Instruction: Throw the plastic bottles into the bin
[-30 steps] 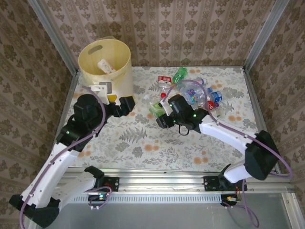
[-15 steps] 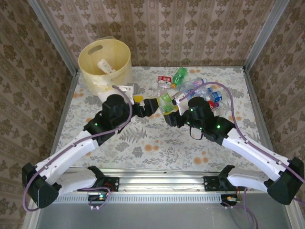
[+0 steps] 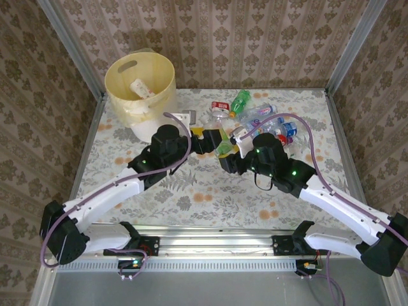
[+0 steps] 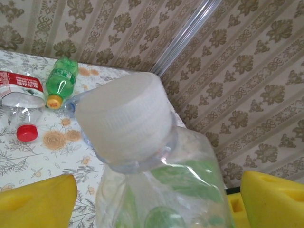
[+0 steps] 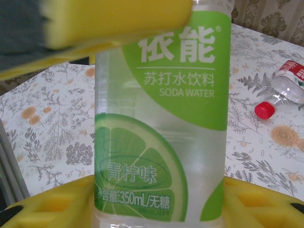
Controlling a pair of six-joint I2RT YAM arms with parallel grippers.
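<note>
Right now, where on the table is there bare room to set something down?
Bare: the near strip of table between the two arms, and the left side in front of the bin. Crowded: the far middle, where the plastic bottles pile up and the left gripper and right gripper meet around a green-label bottle.

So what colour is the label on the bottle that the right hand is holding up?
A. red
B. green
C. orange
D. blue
B: in the right wrist view, the bottle gripped by the right hand has a lime-green label with a lime slice and the words SODA WATER.
</note>
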